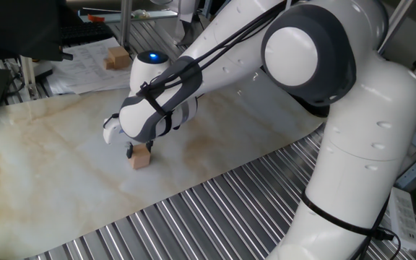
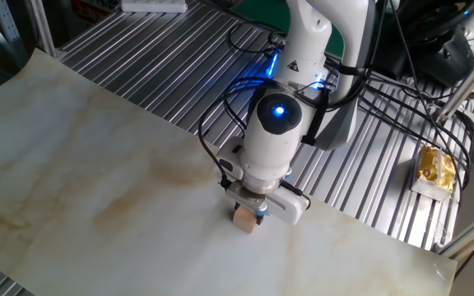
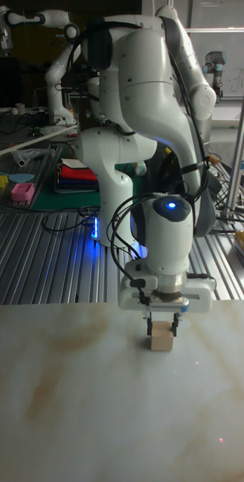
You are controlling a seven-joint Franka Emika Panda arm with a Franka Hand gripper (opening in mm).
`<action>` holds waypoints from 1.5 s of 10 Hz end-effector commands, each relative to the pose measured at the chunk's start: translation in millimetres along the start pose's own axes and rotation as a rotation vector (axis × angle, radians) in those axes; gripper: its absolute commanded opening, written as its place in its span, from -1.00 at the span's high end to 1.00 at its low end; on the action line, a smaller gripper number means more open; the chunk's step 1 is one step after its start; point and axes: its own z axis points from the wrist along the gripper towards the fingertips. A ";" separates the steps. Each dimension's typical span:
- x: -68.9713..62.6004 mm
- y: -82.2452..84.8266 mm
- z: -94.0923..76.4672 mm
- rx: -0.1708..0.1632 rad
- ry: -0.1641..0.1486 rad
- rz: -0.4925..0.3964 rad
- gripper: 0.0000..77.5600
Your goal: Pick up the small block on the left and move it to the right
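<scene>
The gripper (image 3: 162,328) stood over the small block (image 3: 161,340), its fingers pinching the cube's sides while it rested on the marble board (image 3: 62,407). Opening the fingers to let it go seemingly remained undone.

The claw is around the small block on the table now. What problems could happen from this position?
1. The claw holds only the upper part of the small wooden cube, so the cube may slip or tilt if lifted.
2. The cube appears to rest on the marbled table; moving sideways before letting go could drag it.
</scene>
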 end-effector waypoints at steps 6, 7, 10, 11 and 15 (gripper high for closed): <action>-1.0 1.6 1.4 -0.004 -0.021 0.016 0.97; -0.7 1.4 0.8 -0.005 -0.020 0.017 0.97; 0.4 1.9 0.9 -0.004 -0.022 0.023 0.97; 0.5 1.9 1.0 -0.004 -0.022 0.023 0.97; 0.6 2.0 1.0 -0.004 -0.022 0.023 -1.00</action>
